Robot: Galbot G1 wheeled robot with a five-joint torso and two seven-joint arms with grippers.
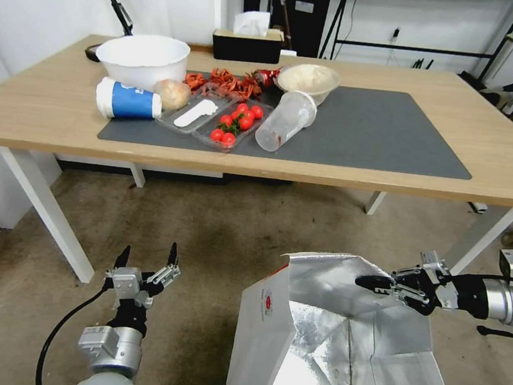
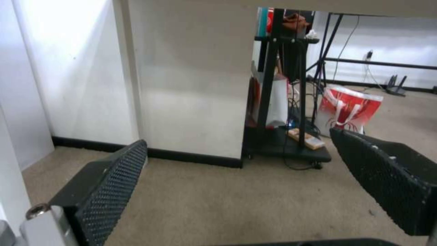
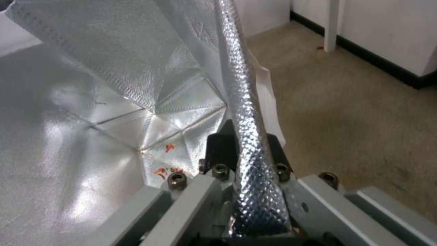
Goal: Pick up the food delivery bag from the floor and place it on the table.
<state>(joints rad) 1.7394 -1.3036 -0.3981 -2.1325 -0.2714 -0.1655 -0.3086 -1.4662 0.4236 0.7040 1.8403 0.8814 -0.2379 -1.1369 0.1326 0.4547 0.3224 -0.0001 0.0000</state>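
Food delivery bag [image 1: 314, 343] sits in lower right of head view, mouth open twd camera, crinkled silver foil lining showing, red-and-white outer wall w/ small red logo on its left side. It's held up off the floor [image 1: 215, 243], in front of the table [image 1: 46, 112], not on it.

Right gripper [image 1: 375, 283] comes in from right edge of frame at the bag's upper rim; fingers pinched on the foil rim. In right wrist view the rim [image 3: 245, 112] runs as a folded strip straight between the two dark pads [image 3: 218, 147], clamped from both sides, bag interior to frame left, floor to frame right.

Left gripper [image 1: 147, 259] at lower left of head view, above bare floor, well apart from bag, fingers spread wide & holding nothing. Left wrist view: both textured pads [image 2: 109, 184] far apart.

Table fills upper half of head view: dark grey mat [image 1: 383, 132], white bowl [image 1: 142, 57], blue-and-white cup [image 1: 127, 99] on its side, tray of cherry tomatoes [image 1: 234, 125], clear plastic cup [image 1: 285, 121] lying down
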